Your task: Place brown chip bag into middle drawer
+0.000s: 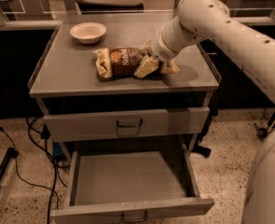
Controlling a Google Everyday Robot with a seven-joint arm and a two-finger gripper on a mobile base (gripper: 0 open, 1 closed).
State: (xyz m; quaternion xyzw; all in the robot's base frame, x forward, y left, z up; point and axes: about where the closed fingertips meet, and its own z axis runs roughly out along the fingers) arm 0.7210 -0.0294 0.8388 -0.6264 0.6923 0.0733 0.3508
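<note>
The brown chip bag (118,62) lies on its side on top of the grey cabinet (67,73), near the middle. My gripper (156,67) is down at the bag's right end, touching it, with the white arm reaching in from the upper right. The bag rests on the surface. The middle drawer (127,178) is pulled out below, at the bottom of the view, and its flat tray holds nothing.
A small pale bowl (88,32) stands at the back left of the cabinet top. The upper drawer front (127,123) with a wire handle is shut. Cables (34,139) run over the speckled floor on the left.
</note>
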